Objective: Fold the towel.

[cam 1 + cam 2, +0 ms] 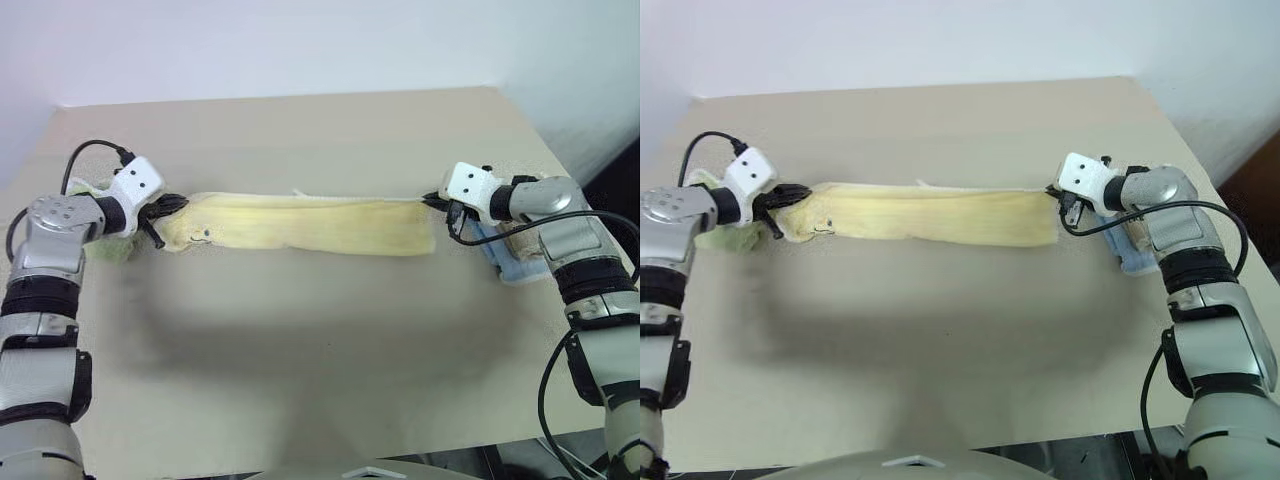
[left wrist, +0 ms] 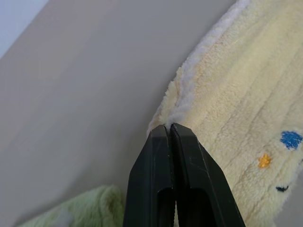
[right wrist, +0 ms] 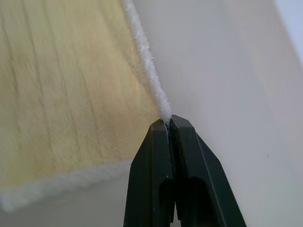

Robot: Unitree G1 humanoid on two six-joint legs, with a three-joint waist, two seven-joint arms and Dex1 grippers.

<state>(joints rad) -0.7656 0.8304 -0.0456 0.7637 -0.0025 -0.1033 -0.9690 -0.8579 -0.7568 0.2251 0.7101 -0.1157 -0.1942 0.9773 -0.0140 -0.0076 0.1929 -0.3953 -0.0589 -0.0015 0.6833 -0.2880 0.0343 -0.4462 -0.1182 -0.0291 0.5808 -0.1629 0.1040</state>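
Observation:
The pale yellow towel (image 1: 300,222) hangs stretched in a long band above the beige table (image 1: 300,130), casting a shadow below it. My left gripper (image 1: 172,204) is shut on the towel's left corner; in the left wrist view its fingers (image 2: 156,179) pinch the whitish edging, next to small blue and orange embroidered marks (image 2: 289,139). My right gripper (image 1: 433,200) is shut on the right corner, and its fingers (image 3: 187,170) clamp the white stitched edge (image 3: 147,61) in the right wrist view.
A green folded towel (image 1: 105,245) lies under my left hand at the table's left edge. A light blue and tan folded cloth (image 1: 510,255) lies under my right hand near the right edge.

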